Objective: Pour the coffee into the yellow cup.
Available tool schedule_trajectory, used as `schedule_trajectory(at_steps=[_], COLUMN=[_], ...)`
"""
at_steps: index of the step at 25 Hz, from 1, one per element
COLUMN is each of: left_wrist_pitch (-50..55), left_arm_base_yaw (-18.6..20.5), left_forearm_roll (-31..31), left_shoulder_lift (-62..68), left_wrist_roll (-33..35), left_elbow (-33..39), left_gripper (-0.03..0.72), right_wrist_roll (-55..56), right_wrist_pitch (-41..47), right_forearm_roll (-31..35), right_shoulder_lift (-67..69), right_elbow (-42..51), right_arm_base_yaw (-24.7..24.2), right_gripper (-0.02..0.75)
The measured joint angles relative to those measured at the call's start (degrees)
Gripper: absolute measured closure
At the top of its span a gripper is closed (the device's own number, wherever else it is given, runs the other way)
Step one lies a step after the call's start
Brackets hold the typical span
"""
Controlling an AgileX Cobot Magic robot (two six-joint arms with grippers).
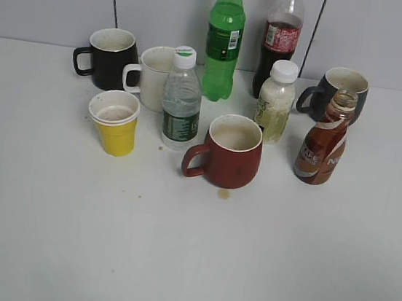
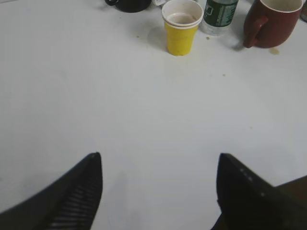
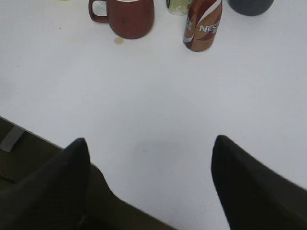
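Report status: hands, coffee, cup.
Both hands open, empty. Coffee untouched, right side. Yellow cup left. Red mug between them.

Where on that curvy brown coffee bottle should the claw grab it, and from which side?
Probably around the narrower waist of the coffee bottle, coming level from the open front-right. It stands upright with no cap, so a sideways hold keeps it from spilling. A grey mug sits close behind and a white-capped bottle to its left, crowding those sides. The right claw is open, facing it.

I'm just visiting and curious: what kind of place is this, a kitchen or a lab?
Probably a test bench, not a kitchen: a bare white table against plain wall panels, stained mugs and drink bottles in a cluster, and two open grippers hovering above.
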Motion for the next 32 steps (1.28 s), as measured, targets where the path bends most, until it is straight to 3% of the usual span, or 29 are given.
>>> schedule_trajectory(at_steps=[13, 16, 22, 26, 32], left_wrist_pitch=[0.0, 0.0, -0.05, -0.21, -0.27], left_arm_base_yaw=[0.21, 3.06, 13.67, 17.47, 17.87], left_forearm_roll=[0.0, 0.0, 0.0, 0.0, -0.05], left_shoulder_lift=[0.0, 0.0, -0.25, -1.22, -6.7], left_wrist_roll=[0.0, 0.0, 0.0, 0.0, 0.0], left_elbow=[0.0, 0.0, 0.0, 0.0, 0.0], left_gripper=[0.125, 0.125, 0.125, 0.125, 0.125], right_wrist_roll=[0.0, 0.0, 0.0, 0.0, 0.0], right_wrist_pitch=[-0.05, -0.05, -0.05, -0.11, -0.11], right_forearm_roll=[0.07, 0.48, 0.49, 0.55, 0.66], right_shoulder_lift=[0.0, 0.0, 0.0, 0.0, -3.12], right_elbow=[0.0, 0.0, 0.0, 0.0, 0.0], right_arm_base_yaw=[-0.44, -4.31, -16.65, -18.72, -18.91], right_gripper=[0.15, 0.15, 0.15, 0.15, 0.15])
